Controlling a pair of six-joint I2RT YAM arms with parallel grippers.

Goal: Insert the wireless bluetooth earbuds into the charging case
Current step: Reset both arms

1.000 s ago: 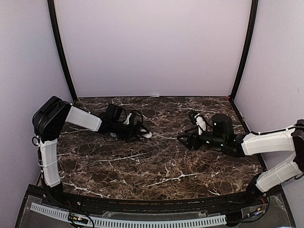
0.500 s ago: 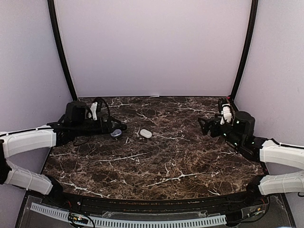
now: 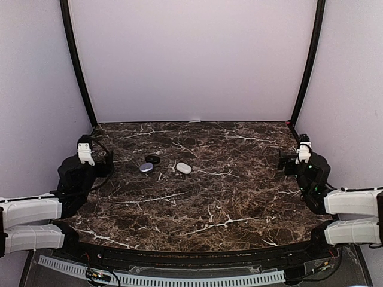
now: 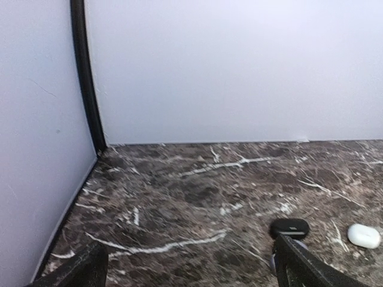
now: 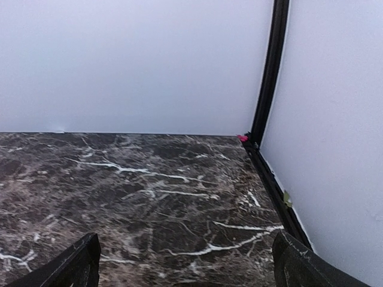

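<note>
A closed white oval charging case [image 3: 184, 168] lies on the marble table left of the middle. A grey oval case [image 3: 146, 168] and a flat black oval piece [image 3: 153, 159] lie just left of it. The left wrist view shows the white case [image 4: 364, 235] and the black piece [image 4: 289, 227], with the grey one mostly hidden behind a finger. No loose earbuds show in any view. My left gripper [image 3: 103, 161] is open and empty at the left edge, well apart from the cases. My right gripper [image 3: 287, 161] is open and empty at the far right.
The marble table [image 3: 209, 203] is walled by pale panels at the back and sides, with black corner posts [image 3: 78, 72]. A small pink bit [image 5: 242, 138] lies at the back right corner. My left fingers [image 4: 78, 272] frame the table and the back panel.
Both arms have pulled back from the middle to the sides of the table. The left gripper has drawn away from the cases, which now lie uncovered.
</note>
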